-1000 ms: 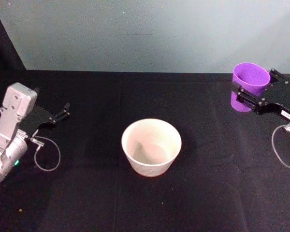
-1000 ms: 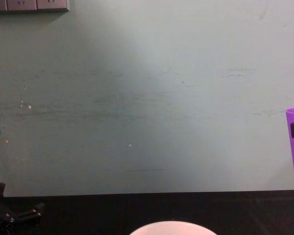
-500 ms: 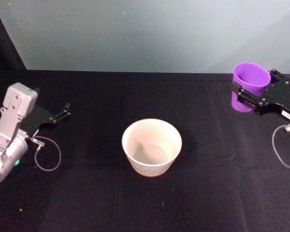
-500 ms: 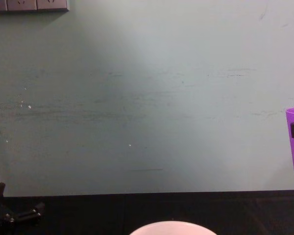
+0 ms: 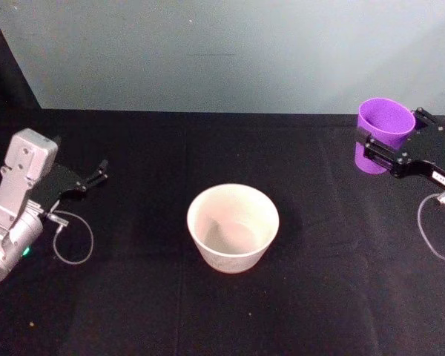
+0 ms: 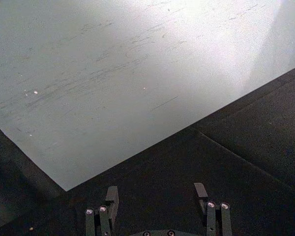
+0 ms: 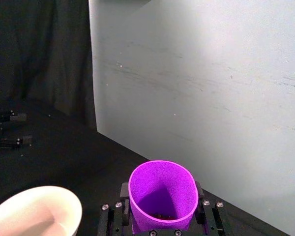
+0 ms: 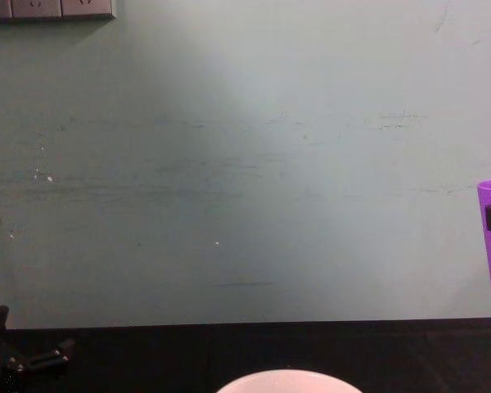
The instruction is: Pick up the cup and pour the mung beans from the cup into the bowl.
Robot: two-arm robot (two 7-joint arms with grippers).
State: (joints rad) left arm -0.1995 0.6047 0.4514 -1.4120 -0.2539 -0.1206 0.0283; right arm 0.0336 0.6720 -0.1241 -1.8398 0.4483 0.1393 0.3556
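Cup (image 5: 384,133): upright, raised, far right, clasped between the right gripper's (image 5: 397,135) fingers; barely shifted this past second. Bowl (image 5: 233,256): centre, well apart, looks unfilled. Left gripper (image 5: 96,174): left, fingers spread, idle. Carry to the bowl seems pending.

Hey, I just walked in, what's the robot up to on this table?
The right gripper is shut on a small bright purple plastic cup, holding it upright at the far right, well away from the wide round pale bowl in the middle of the black table. Nothing has been poured yet: the bowl looks empty. The left gripper sits open and idle at the left.
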